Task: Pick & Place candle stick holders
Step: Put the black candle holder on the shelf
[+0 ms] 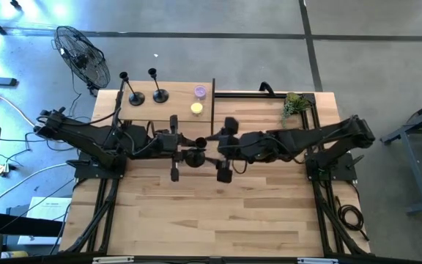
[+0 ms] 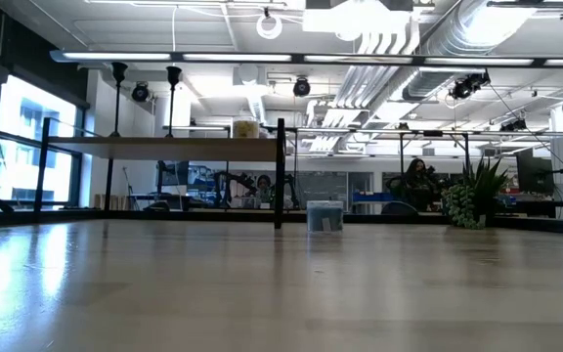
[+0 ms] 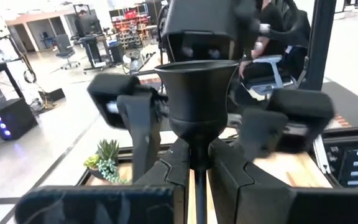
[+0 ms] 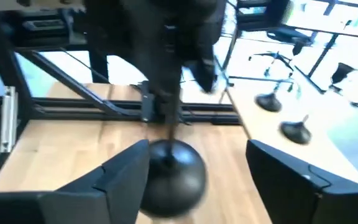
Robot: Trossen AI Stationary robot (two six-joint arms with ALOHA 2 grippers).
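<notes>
One black candle stick holder [image 1: 195, 156] hangs upright in mid-air over the table's middle, between my two arms. My left gripper [image 3: 197, 157] is shut on it below its flared cup [image 3: 197, 87]. My right gripper [image 4: 197, 158] faces it from the table's right and is open. Its fingers stand on either side of the round base [image 4: 169, 177], and I see no touch. Two more holders [image 1: 132, 92] [image 1: 157, 86] stand on their bases on the raised shelf [image 2: 164, 147] at the far left. My left gripper pinches the thin stem [image 3: 197, 152] between its two fingers, just under the cup. The fingers come level from the table's left and lie across the stem. The holder stands upright in the hold with its cup up, lifted clear of the table.
A purple candle [image 1: 200, 92] and a yellow candle [image 1: 196, 108] sit on the shelf by the black frame post. A small green plant [image 1: 293, 105] stands at the far right. A fan [image 1: 83, 57] stands beyond the far left corner. The table's near half [image 1: 211, 220] is bare wood.
</notes>
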